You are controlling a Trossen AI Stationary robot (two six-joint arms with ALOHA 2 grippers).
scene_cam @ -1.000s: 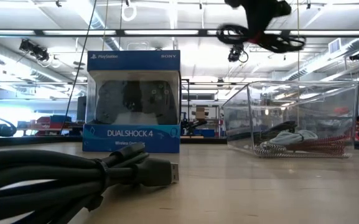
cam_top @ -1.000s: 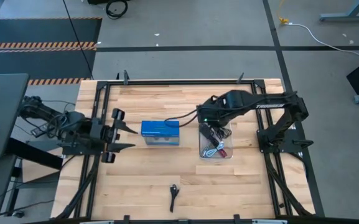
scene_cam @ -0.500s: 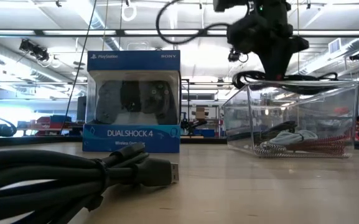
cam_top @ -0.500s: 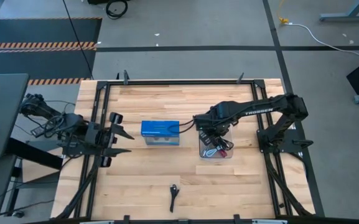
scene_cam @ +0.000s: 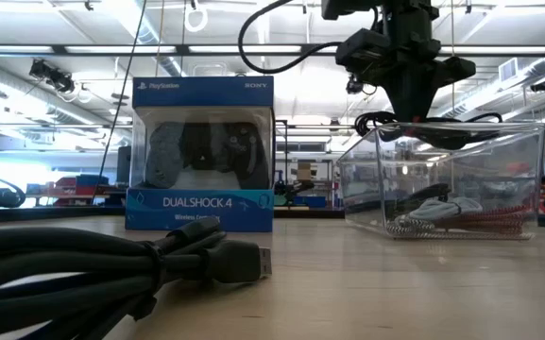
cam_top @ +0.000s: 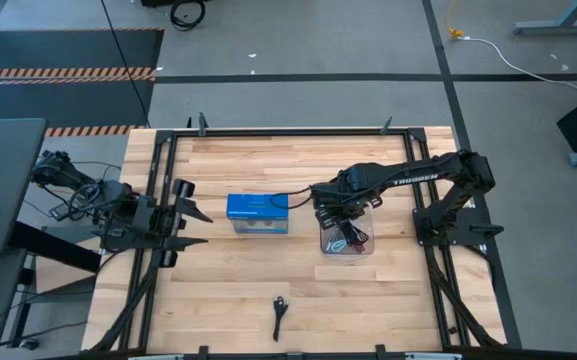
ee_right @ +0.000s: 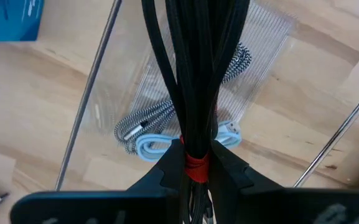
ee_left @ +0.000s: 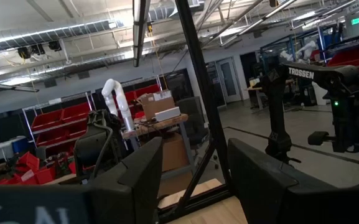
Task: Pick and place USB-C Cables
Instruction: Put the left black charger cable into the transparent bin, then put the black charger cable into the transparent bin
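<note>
Right wrist view: my right gripper (ee_right: 195, 163) is clamped on a black cable bundle (ee_right: 198, 74) at its red tie, strands hanging straight down over the clear tray (ee_right: 263, 46). I'm at the place step, directly above the tray opening; in the low view the bundle's loops sit about level with the rim (scene_cam: 461, 127). Next move, as I read it: open the fingers now and release. Risk is a loop draping over the rim.

Tray contents: a black-and-white braided cable (ee_right: 143, 121), a pale blue-white one (ee_right: 151, 146), something red beneath. Blue box (cam_top: 258, 212) stands just beside the tray, closed. One black cable (cam_top: 279, 317) lies alone near the table's front edge, well apart. Left gripper (cam_top: 190, 227) waits at the table's left side, fingers spread, empty.
</note>
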